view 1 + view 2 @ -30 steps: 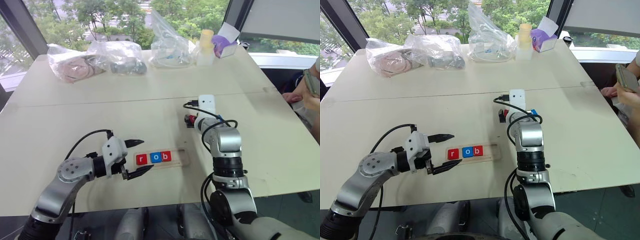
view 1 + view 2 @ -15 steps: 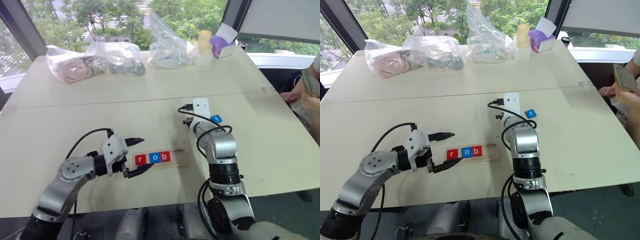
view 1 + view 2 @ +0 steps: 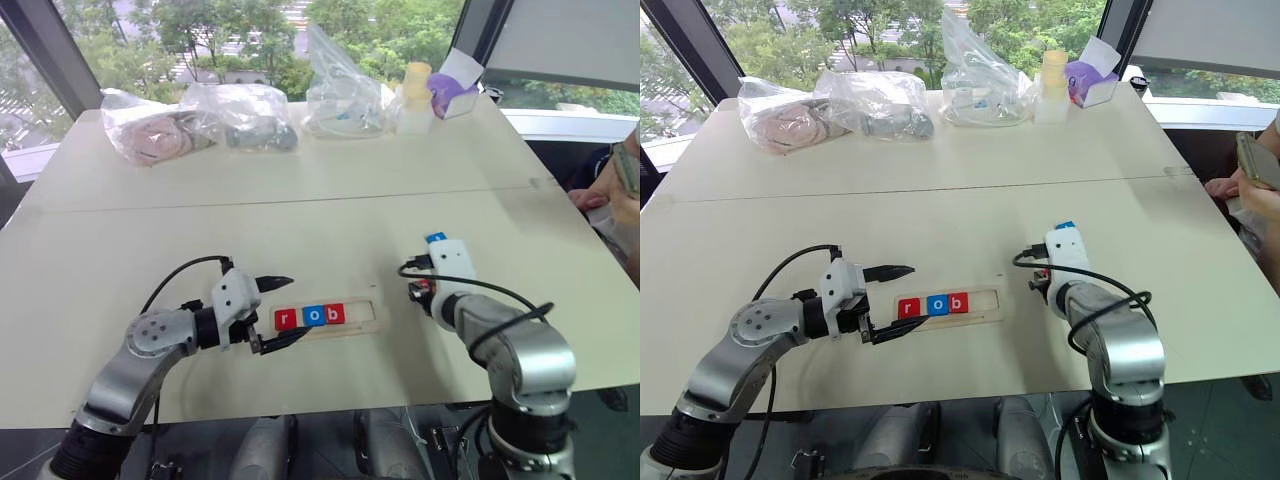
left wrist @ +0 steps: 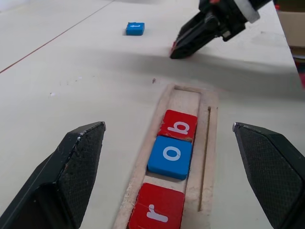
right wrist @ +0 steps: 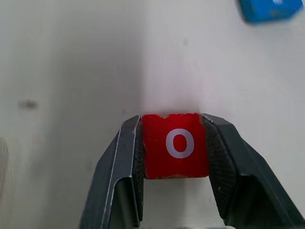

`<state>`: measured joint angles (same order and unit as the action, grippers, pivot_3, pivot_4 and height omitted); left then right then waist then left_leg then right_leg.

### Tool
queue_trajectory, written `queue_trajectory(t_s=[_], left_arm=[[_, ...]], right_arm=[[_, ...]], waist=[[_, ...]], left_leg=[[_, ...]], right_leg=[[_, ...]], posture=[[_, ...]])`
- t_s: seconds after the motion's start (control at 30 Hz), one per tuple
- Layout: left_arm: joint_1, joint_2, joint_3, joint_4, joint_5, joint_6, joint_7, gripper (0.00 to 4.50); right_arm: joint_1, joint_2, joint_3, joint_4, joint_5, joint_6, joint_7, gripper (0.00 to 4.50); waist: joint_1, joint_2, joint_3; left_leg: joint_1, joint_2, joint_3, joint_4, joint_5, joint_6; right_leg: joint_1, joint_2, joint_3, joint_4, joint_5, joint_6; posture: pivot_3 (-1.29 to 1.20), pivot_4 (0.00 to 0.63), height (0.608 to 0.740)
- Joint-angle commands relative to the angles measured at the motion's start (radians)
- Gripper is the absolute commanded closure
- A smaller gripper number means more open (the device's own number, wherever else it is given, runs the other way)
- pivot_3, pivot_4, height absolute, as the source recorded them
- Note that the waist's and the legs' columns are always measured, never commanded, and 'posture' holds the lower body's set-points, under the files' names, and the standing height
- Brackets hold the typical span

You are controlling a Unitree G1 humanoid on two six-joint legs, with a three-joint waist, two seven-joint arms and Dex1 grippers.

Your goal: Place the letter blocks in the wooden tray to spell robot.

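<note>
The wooden tray (image 3: 362, 312) lies in front of me with three letter blocks in its left part: a red r (image 3: 285, 319), a blue o (image 3: 312, 316) and a red b (image 3: 334, 314). Its right part is bare. My left gripper (image 3: 297, 308) hangs open at the tray's left end, with one finger (image 4: 71, 167) on each side of the row. Just right of the tray, low over the table, my right gripper (image 5: 175, 123) is shut on a red o block (image 5: 175, 152). A blue block (image 4: 135, 28) lies on the table beyond it.
Three clear plastic bags (image 3: 240, 110) with contents, a cream bottle (image 3: 412, 90) and a purple box (image 3: 450, 95) stand along the table's far side. A person's hand (image 3: 610, 200) rests at the right edge.
My right gripper has shut on the red o block and drawn back toward me, leaving the blue block on the table. The left gripper has held still.
</note>
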<state>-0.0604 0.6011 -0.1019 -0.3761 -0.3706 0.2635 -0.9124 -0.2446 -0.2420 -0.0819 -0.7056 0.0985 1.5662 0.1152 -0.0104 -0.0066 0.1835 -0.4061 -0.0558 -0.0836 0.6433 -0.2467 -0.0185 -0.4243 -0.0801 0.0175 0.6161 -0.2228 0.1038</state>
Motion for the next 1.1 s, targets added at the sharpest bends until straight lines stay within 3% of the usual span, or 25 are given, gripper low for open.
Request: queue_trajectory(t_s=[0.03,0.17,0.3,0.4,0.5,0.6,0.7,0.8,0.93,1.1], left_arm=[[-0.016,-0.003,0.003,-0.002,-0.003,-0.025,-0.011,0.00],[-0.024,-0.005,-0.002,0.007,-0.001,-0.029,-0.018,0.00],[-0.027,-0.003,-0.003,0.008,-0.001,-0.029,-0.022,0.00],[-0.025,-0.001,-0.002,0.006,-0.001,-0.028,-0.026,0.00],[-0.025,0.000,-0.002,0.006,0.001,-0.027,-0.027,0.00],[-0.027,0.000,-0.002,0.009,0.004,-0.030,-0.029,0.00],[-0.032,-0.002,-0.002,0.010,0.005,-0.029,-0.030,0.00],[-0.035,-0.001,0.002,0.012,0.004,-0.030,-0.034,0.00],[-0.038,0.002,0.014,0.015,0.004,-0.031,-0.034,0.00],[-0.033,0.003,0.024,0.001,0.004,-0.026,-0.019,0.00]], right_arm=[[0.056,-0.001,-0.019,-0.029,0.023,0.048,-0.013,3.30],[0.073,0.032,-0.024,-0.050,0.055,0.048,-0.032,3.30],[0.049,0.022,-0.033,-0.052,0.102,0.048,-0.027,1.48],[-0.002,-0.162,0.010,-0.045,0.176,0.048,0.075,0.06],[-0.051,-0.393,0.048,-0.023,0.268,-0.048,0.281,0.02],[-0.022,-0.620,0.066,0.076,0.282,-0.365,0.537,0.02],[0.026,-0.774,0.069,0.244,0.270,-0.705,0.805,0.02],[0.028,-0.840,0.112,0.430,0.209,-0.982,0.969,0.02],[-0.048,-0.830,0.201,0.706,0.132,-1.288,1.147,0.02],[-0.138,-0.752,0.265,0.918,0.048,-1.512,1.206,0.02]], waist=[[0.000,0.000,0.000],[-0.001,0.000,0.000],[-0.002,0.000,0.000],[-0.005,0.001,0.000],[-0.003,0.001,0.001],[0.000,0.002,0.003],[-0.001,-0.001,0.004],[-0.002,-0.001,0.004],[-0.004,-0.001,0.005],[-0.003,-0.001,0.005]], left_leg=[[0.000,0.000,0.000,0.000,0.000,0.000],[0.000,0.000,0.000,0.001,0.000,0.000],[0.000,0.000,0.000,0.001,0.000,0.000],[0.000,0.000,0.000,0.001,0.000,0.000],[-0.001,0.000,0.001,0.001,0.000,0.000],[-0.002,0.000,0.002,0.001,0.000,0.001],[-0.002,0.000,0.002,0.002,-0.001,0.002],[-0.002,0.000,0.003,0.002,-0.001,0.002],[-0.001,0.000,0.004,0.003,-0.001,0.002],[-0.001,0.000,0.003,0.003,-0.001,0.002]], right_leg=[[0.000,0.000,0.000,0.000,0.000,0.000],[0.000,0.000,0.000,-0.001,0.000,0.000],[0.000,0.000,0.000,-0.001,0.000,0.000],[0.000,0.000,0.000,-0.001,0.000,0.000],[-0.001,-0.001,0.000,-0.001,0.000,0.000],[-0.001,-0.001,0.000,-0.002,0.000,0.001],[0.001,-0.001,-0.001,-0.004,-0.002,0.005],[0.002,-0.001,-0.001,-0.004,-0.001,0.002],[0.001,-0.001,0.000,-0.003,0.000,0.002],[0.001,-0.001,0.001,-0.002,0.000,0.001]], posture=[[0.00,0.150,0.740],[0.00,0.150,0.740],[0.00,0.150,0.740],[0.00,0.150,0.740],[0.00,0.150,0.740],[0.00,0.150,0.740],[0.00,0.150,0.740],[0.00,0.150,0.740],[0.00,0.150,0.740],[0.00,0.150,0.740]])
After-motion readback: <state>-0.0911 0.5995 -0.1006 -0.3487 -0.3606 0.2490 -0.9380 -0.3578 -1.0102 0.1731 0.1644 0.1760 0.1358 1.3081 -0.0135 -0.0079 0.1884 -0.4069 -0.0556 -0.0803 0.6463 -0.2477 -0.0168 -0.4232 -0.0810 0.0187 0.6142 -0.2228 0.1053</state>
